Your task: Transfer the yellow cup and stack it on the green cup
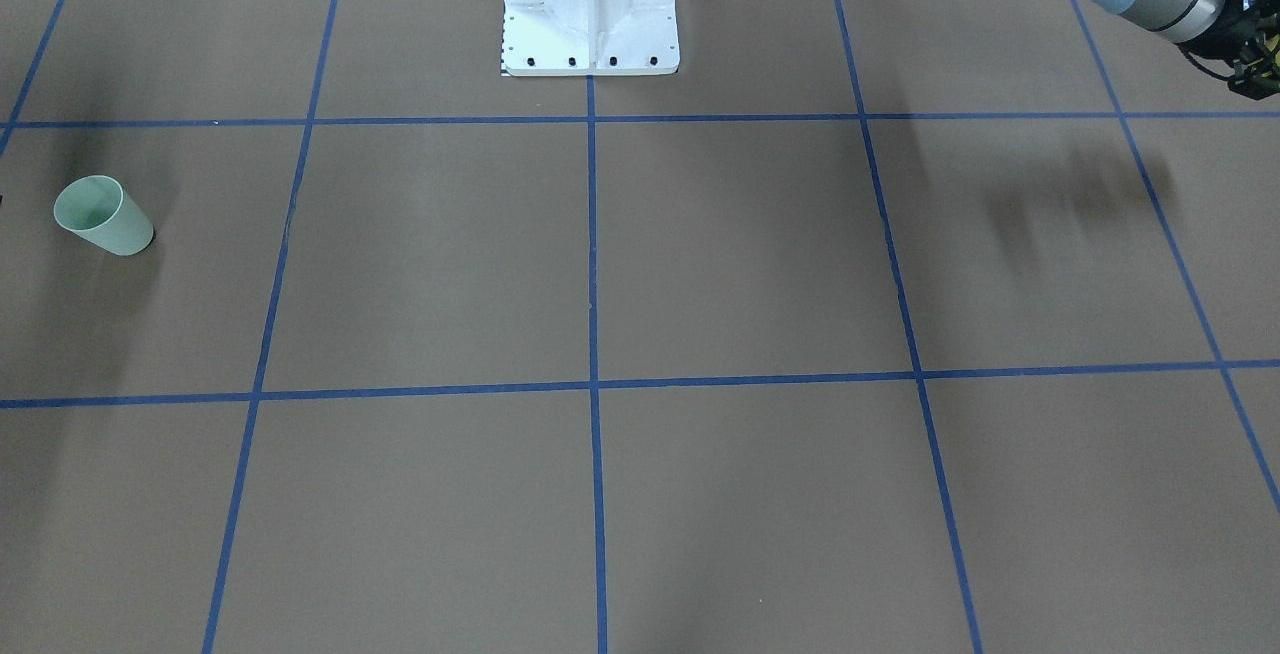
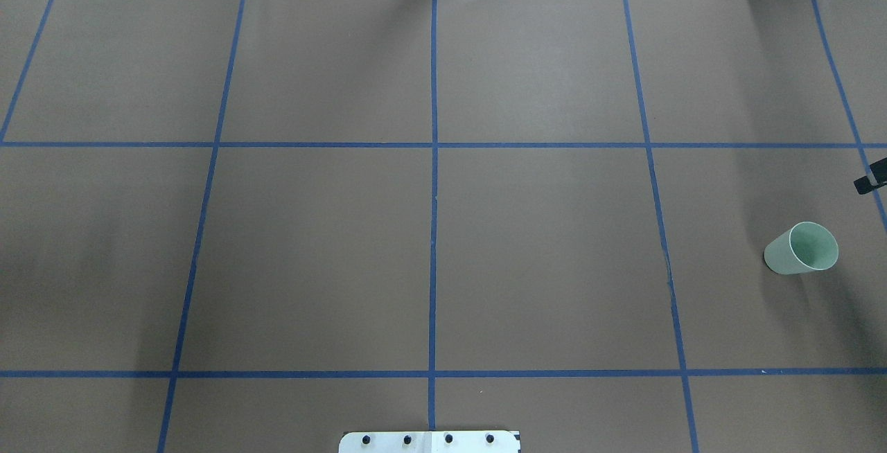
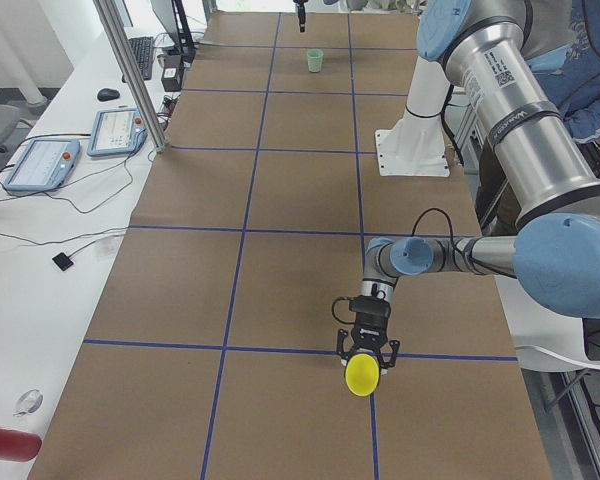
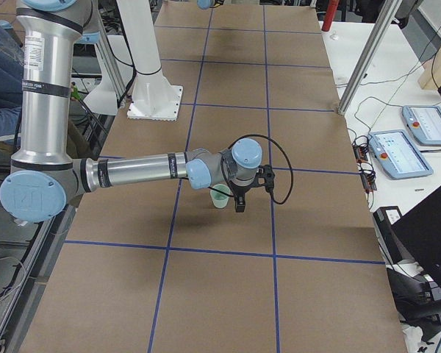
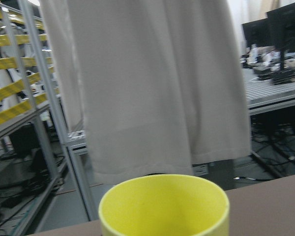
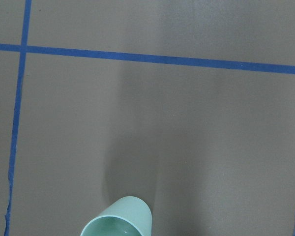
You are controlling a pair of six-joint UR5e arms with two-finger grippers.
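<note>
The green cup (image 1: 103,216) stands upright on the brown table at my right end; it also shows in the overhead view (image 2: 802,249), the right side view (image 4: 220,196) and the right wrist view (image 6: 119,219). My right gripper (image 4: 242,193) hangs just beside it and apart from it; only a black tip (image 2: 872,179) shows in the overhead view, but the gripper is open. The yellow cup (image 3: 361,375) is held in my left gripper (image 3: 365,352) above the table's left end. Its open mouth fills the bottom of the left wrist view (image 5: 164,206).
The robot's white base (image 1: 590,9) stands at the middle of the near edge. Blue tape lines (image 2: 434,162) divide the table into squares. Tablets and cables (image 3: 40,165) lie on a white bench along the far side.
</note>
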